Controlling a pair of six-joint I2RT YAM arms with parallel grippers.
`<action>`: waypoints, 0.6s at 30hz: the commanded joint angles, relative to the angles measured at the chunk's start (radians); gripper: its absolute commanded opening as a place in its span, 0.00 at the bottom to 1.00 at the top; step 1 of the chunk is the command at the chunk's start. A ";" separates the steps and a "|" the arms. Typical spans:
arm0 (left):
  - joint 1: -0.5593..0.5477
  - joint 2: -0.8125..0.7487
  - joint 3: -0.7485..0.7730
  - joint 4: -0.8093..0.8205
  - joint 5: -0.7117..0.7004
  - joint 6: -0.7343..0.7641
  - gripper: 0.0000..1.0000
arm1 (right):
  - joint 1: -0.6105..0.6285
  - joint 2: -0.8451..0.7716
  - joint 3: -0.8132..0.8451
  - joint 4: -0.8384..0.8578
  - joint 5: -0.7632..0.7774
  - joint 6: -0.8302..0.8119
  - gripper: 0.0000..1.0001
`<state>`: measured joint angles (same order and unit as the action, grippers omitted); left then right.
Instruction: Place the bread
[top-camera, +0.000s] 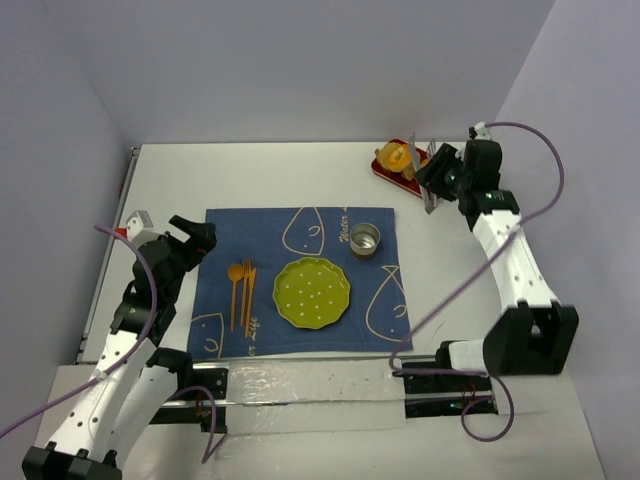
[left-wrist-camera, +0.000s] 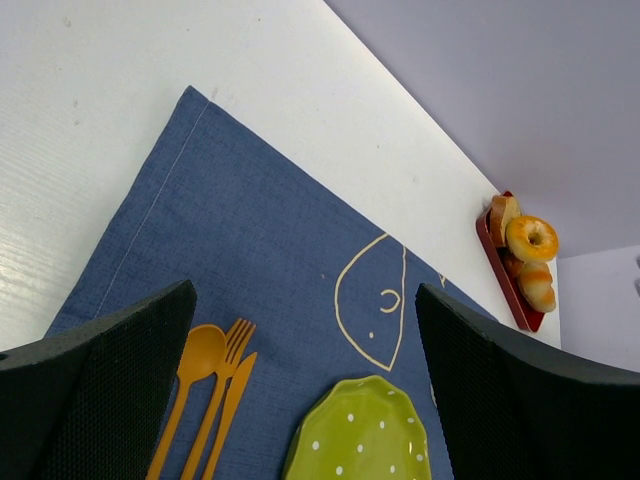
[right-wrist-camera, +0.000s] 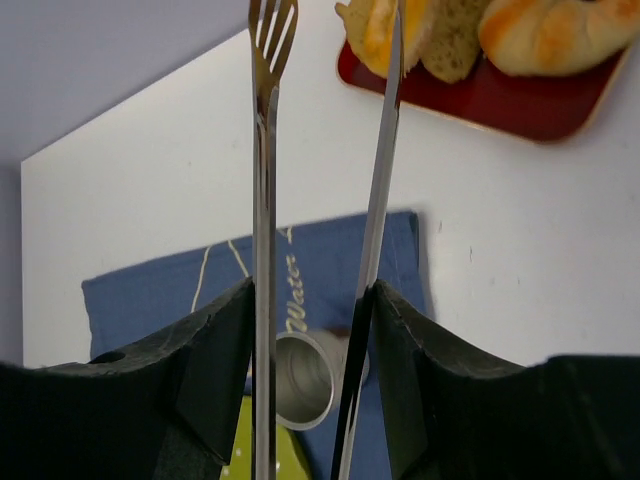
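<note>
White table (top-camera: 250, 170), tray (right-wrist-camera: 500, 105) at 1 o'clock: tongs (right-wrist-camera: 265, 200) are being clenched by right gripper (right-wrist-camera: 312, 310), left gripper (left-wrist-camera: 305, 295) released; off-centre tips risk bread (left-wrist-camera: 532, 238) being squeezed out.

Light is bright and even from overhead, only faint soft shadows on the white table (top-camera: 250, 180), glare on the glossy strip (top-camera: 300, 385) at its near edge, sheen along the tongs (right-wrist-camera: 263, 300), left gripper fingers (left-wrist-camera: 100, 390) dark and slightly soft near the lens, walls lavender-tinted.
</note>
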<state>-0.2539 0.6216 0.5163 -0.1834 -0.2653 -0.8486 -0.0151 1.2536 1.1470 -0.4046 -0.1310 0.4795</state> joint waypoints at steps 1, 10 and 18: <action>0.001 -0.011 0.008 0.002 -0.022 0.016 0.99 | -0.046 0.186 0.143 0.055 -0.214 -0.052 0.55; 0.001 0.008 0.011 0.004 -0.033 0.016 0.99 | -0.103 0.376 0.284 -0.023 -0.235 -0.054 0.57; 0.001 0.027 0.016 0.009 -0.034 0.017 0.99 | -0.112 0.453 0.323 -0.039 -0.221 -0.056 0.59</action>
<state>-0.2539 0.6454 0.5163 -0.1844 -0.2825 -0.8486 -0.1207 1.6753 1.4074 -0.4465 -0.3378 0.4366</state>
